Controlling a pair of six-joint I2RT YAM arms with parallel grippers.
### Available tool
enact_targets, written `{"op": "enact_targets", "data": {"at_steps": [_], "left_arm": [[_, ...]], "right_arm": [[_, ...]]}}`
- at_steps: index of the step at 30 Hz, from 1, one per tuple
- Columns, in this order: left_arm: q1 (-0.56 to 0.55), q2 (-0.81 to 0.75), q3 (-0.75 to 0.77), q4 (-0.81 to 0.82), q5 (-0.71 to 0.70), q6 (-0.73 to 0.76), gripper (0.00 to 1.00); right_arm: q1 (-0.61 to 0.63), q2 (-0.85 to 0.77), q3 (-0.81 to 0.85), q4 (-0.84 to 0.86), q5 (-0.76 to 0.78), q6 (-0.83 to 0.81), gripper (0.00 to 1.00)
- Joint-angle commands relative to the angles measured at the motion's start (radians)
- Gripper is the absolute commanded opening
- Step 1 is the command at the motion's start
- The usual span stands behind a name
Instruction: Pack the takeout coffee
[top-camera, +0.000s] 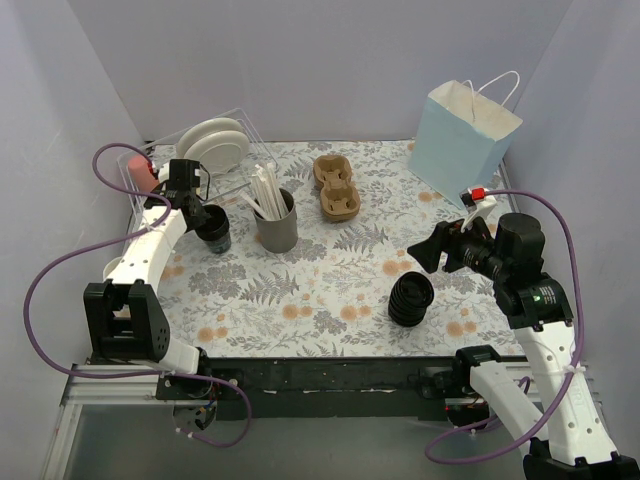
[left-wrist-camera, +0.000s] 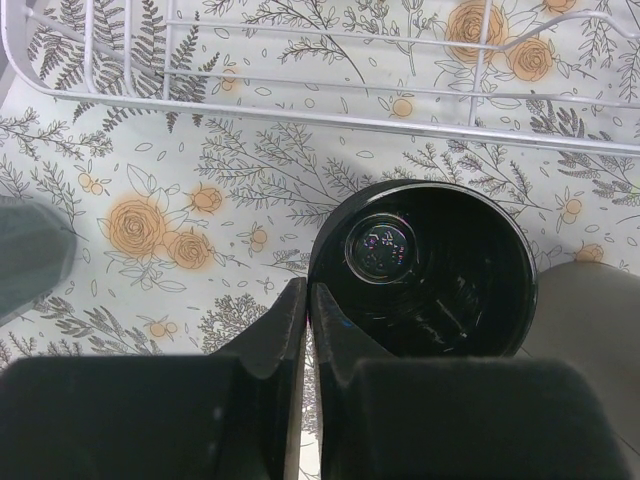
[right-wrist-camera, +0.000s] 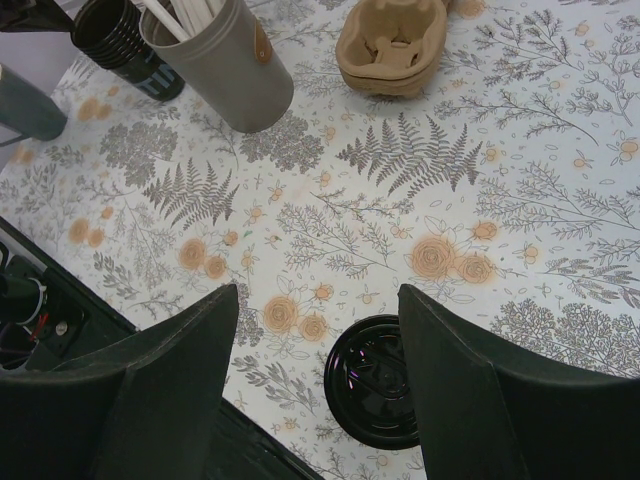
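Position of the coffee cup (left-wrist-camera: 430, 270): upright on the left side of the table, just on the near side of the wire rack (left-wrist-camera: 300, 100) and just left of the grey tumbler (top-camera: 277, 228) of sticks. Black, open-topped, no lid on yet. Sits right under the left gripper (left-wrist-camera: 305, 300), pinched at its rim, one finger outside the wall and the other apparently inside, jaws clenched together on the thin paper. Long axis vertical, rim up, so probably comes away with a straight lift. On the other side, right gripper (right-wrist-camera: 317, 290) released, jaws wide and empty, hovering above the ribbed lid stack (right-wrist-camera: 375, 385), touching nothing. Lies far nearer the left arm than the right, well apart from the lid stack, the cardboard carrier (top-camera: 337, 187) and the blue paper bag (top-camera: 462, 140) at the far right. Calls, most likely, for a carry rightward to meet a lid before any packing; risks tilt or a creased wall from so one-sided a pinch.
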Motion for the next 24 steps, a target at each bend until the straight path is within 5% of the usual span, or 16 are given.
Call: {"op": "enact_targets", "data": {"at_steps": [1, 24], "left_arm": [[0.003, -0.017, 0.008, 0.004, 0.003, 0.007, 0.00], [0.003, -0.079, 0.041, 0.018, -0.016, 0.001, 0.00]], "right_arm": [[0.004, -0.008, 0.033, 0.018, 0.002, -0.014, 0.73], [0.006, -0.014, 0.025, 0.019, 0.001, -0.009, 0.73]]}}
